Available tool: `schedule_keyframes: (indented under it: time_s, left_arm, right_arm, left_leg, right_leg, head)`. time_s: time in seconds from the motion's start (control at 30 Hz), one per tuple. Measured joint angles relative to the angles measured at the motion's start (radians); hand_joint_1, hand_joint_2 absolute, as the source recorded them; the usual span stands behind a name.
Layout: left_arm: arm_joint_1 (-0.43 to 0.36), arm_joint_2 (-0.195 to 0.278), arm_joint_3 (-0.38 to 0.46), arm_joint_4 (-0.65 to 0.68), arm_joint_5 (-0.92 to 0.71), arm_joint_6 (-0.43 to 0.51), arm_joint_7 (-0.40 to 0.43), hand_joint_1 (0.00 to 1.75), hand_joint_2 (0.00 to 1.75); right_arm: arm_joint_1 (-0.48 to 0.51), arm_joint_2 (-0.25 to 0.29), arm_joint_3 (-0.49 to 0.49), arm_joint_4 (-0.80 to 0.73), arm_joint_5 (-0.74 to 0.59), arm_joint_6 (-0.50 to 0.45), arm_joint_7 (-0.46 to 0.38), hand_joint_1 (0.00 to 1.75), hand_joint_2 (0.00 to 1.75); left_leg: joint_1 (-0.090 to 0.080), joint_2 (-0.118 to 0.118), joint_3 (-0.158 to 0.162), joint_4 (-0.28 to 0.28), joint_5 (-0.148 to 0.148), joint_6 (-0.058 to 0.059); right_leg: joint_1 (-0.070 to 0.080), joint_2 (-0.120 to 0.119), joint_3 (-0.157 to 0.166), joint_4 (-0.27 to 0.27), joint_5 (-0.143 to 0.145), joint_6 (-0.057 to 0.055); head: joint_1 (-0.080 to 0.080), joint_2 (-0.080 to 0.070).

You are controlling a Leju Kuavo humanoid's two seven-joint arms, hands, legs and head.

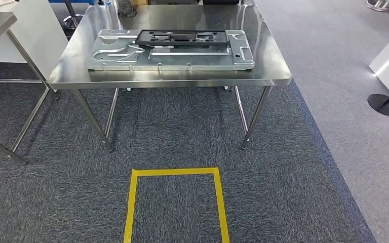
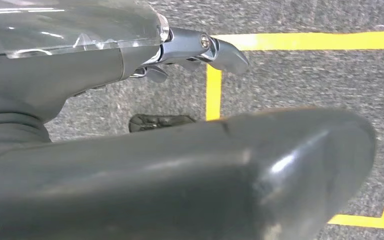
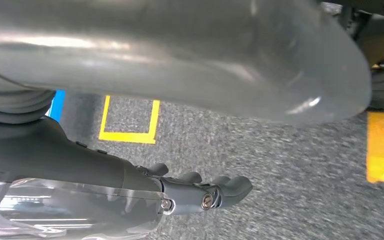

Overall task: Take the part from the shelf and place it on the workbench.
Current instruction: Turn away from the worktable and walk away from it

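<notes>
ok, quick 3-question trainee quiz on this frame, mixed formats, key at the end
1. True or false: the black part lies on the silver plate on the steel workbench.
2. Multiple choice: what is marked on the carpet in front of the workbench? A) yellow tape outline B) red circle C) white arrow
3. Short answer: do the left hand and right hand hold anything?

Key:
1. True.
2. A.
3. No. Both hang over the carpet with nothing in them; fingers look loosely curled, but how open they are is hard to tell.
</notes>
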Motion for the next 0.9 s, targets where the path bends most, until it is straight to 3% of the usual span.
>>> schedule_keyframes:
  time_s: [0.07,0.1,0.13,0.17,0.23,0.27,0.3,0.33,0.37,0.43,0.47,0.5,0.57,0.6,0.63,0.67,0.7,0.77,0.83,0.9]
  left_arm:
    - [-0.001,0.0,0.0,0.0,0.0,0.0,-0.001,0.0,0.0]
    - [0.0,0.0,0.0,0.0,0.0,0.0,-0.001,0.0,0.0]
    - [0.0,0.0,0.0,0.0,0.0,0.001,-0.001,0.0,0.0]
    - [0.0,-0.001,0.0,0.0,0.0,0.002,-0.001,0.0,0.0]
    - [-0.001,-0.002,0.0,0.0,0.002,0.005,-0.001,0.0,0.0]
    - [-0.001,-0.005,0.0,0.0,0.002,0.007,-0.001,0.0,0.0]
    - [0.0,-0.007,0.0,0.0,0.003,0.011,-0.001,0.0,0.0]
    - [0.0,-0.01,0.0,0.0,0.003,0.016,0.0,0.0,0.0]
    - [0.0,-0.011,0.001,0.0,0.002,0.021,0.001,0.0,0.0]
    - [0.001,-0.011,0.002,0.0,0.002,0.029,0.008,0.0,0.0]
    - [0.002,-0.011,0.003,0.0,0.002,0.032,0.012,0.0,0.0]
    - [0.004,-0.01,0.004,0.0,0.001,0.033,0.016,0.0,0.0]
    - [0.007,-0.01,0.005,0.0,0.0,0.034,0.019,0.0,0.0]
    - [0.008,-0.01,0.005,0.0,0.0,0.034,0.02,0.0,0.0]
    - [0.009,-0.01,0.005,0.0,0.0,0.034,0.021,0.0,0.0]
    - [0.009,-0.01,0.006,0.0,0.0,0.034,0.021,0.0,0.0]
    - [0.01,-0.01,0.006,0.0,0.001,0.034,0.021,0.0,0.0]
    - [0.009,-0.01,0.007,0.0,0.002,0.034,0.019,0.0,0.0]
    - [0.007,-0.01,0.007,0.0,0.001,0.033,0.015,0.0,0.0]
    - [0.008,-0.01,0.008,0.0,0.0,0.032,0.012,0.0,0.0]
  right_arm:
    - [0.0,0.0,0.002,0.0,0.0,0.004,-0.001,0.0,0.0]
    - [0.001,0.0,0.002,0.0,0.001,0.006,-0.002,0.0,0.0]
    - [0.001,0.0,0.003,0.001,0.001,0.007,-0.003,0.0,0.0]
    - [0.001,0.0,0.003,0.001,0.001,0.008,-0.004,0.0,0.0]
    - [0.0,0.0,0.005,0.001,0.001,0.009,-0.007,0.0,0.0]
    - [-0.001,-0.003,0.006,0.0,0.001,0.009,-0.009,0.0,0.0]
    - [-0.003,-0.004,0.008,0.0,0.001,0.009,-0.012,0.0,0.0]
    - [-0.004,-0.006,0.009,0.0,0.0,0.009,-0.015,0.0,0.0]
    - [-0.004,-0.008,0.009,0.0,-0.001,0.01,-0.018,0.0,0.0]
    - [-0.004,-0.007,0.01,0.001,-0.003,0.012,-0.023,0.0,0.0]
    - [-0.003,-0.007,0.009,0.002,-0.005,0.013,-0.025,0.0,0.0]
    - [-0.002,-0.007,0.009,0.002,-0.007,0.014,-0.028,0.0,0.0]
    - [0.002,-0.007,0.009,0.002,-0.011,0.014,-0.034,0.0,0.0]
    - [0.004,-0.007,0.008,0.002,-0.016,0.016,-0.038,0.0,0.0]
    - [0.006,-0.007,0.006,0.003,-0.022,0.019,-0.043,0.0,0.0]
    - [0.007,-0.006,0.004,0.003,-0.032,0.022,-0.049,0.0,0.0]
    - [0.007,-0.006,0.0,0.003,-0.043,0.026,-0.055,0.0,0.0]
    - [0.007,-0.005,-0.011,0.004,-0.07,0.028,-0.062,0.0,0.0]
    - [0.005,-0.005,-0.025,0.004,-0.093,0.03,-0.062,0.0,0.87]
    - [0.004,-0.005,-0.036,0.004,-0.105,0.037,-0.062,0.0,1.75]
  left_leg:
    - [-0.001,0.001,-0.034,0.001,0.028,0.006]
    - [-0.003,0.002,-0.053,0.003,0.041,0.006]
    - [-0.004,0.002,-0.071,0.005,0.055,0.006]
    - [-0.006,0.003,-0.09,0.007,0.067,0.004]
    - [-0.008,0.003,-0.125,0.013,0.089,0.001]
    - [-0.01,0.003,-0.136,0.016,0.097,-0.002]
    - [-0.012,0.003,-0.144,0.019,0.106,-0.006]
    - [-0.012,0.004,-0.148,0.021,0.114,-0.011]
    - [-0.012,0.005,-0.15,0.022,0.123,-0.017]
    - [-0.01,0.005,-0.157,0.023,0.132,-0.029]
    - [-0.008,0.003,-0.165,0.037,0.116,-0.035]
    - [-0.006,0.0,-0.178,0.069,0.083,-0.04]
    - [-0.001,-0.004,-0.216,0.192,-0.01,-0.05]
    - [0.001,-0.004,-0.233,0.257,-0.04,-0.054]
    - [0.002,-0.004,-0.239,0.301,-0.051,-0.058]
    - [0.003,-0.004,-0.226,0.306,-0.042,-0.059]
    - [0.004,-0.004,-0.193,0.269,-0.021,-0.06]
    - [0.005,-0.004,-0.094,0.123,0.015,-0.056]
    - [0.001,-0.005,-0.041,0.033,0.022,-0.043]
    - [-0.001,-0.005,-0.043,0.025,0.02,-0.031]
  right_leg:
    - [-0.002,0.002,-0.03,0.124,-0.11,0.007]
    - [-0.003,0.003,-0.039,0.186,-0.138,0.01]
    - [-0.003,0.003,-0.036,0.227,-0.136,0.011]
    - [-0.003,0.003,-0.018,0.237,-0.113,0.009]
    - [0.0,0.003,0.073,0.149,-0.059,-0.003]
    - [0.005,0.002,0.145,0.062,-0.056,-0.012]
    - [0.009,0.001,0.211,-0.028,-0.071,-0.022]
    - [0.014,0.0,0.257,-0.094,-0.089,-0.029]
    - [0.017,-0.001,0.282,-0.135,-0.101,-0.035]
    - [0.016,-0.003,0.274,-0.147,-0.091,-0.047]
    - [0.015,-0.004,0.266,-0.148,-0.081,-0.054]
    - [0.013,-0.005,0.257,-0.15,-0.07,-0.06]
    - [0.014,-0.007,0.237,-0.147,-0.054,-0.066]
    - [0.015,-0.007,0.226,-0.144,-0.048,-0.066]
    - [0.015,-0.007,0.214,-0.139,-0.043,-0.066]
    - [0.014,-0.007,0.204,-0.132,-0.04,-0.064]
    - [0.014,-0.006,0.195,-0.124,-0.038,-0.063]
    - [0.013,-0.005,0.179,-0.107,-0.039,-0.057]
    - [0.015,-0.005,0.169,-0.094,-0.041,-0.047]
    - [0.017,-0.006,0.165,-0.09,-0.038,-0.037]
  head:
    - [0.0,0.0]
    - [0.0,0.0]
    - [0.0,0.0]
    - [0.0,0.0]
    - [0.0,0.0]
    - [0.0,0.0]
    - [0.0,0.0]
    - [0.0,0.0]
    - [0.0,0.0]
    - [0.0,0.0]
    - [0.0,0.0]
    - [0.0,0.0]
    - [0.0,0.0]
    - [0.0,0.0]
    - [0.0,0.0]
    - [0.0,0.0]
    - [0.0,0.0]
    - [0.0,0.0]
    - [0.0,0.0]
    - [0.0,0.0]
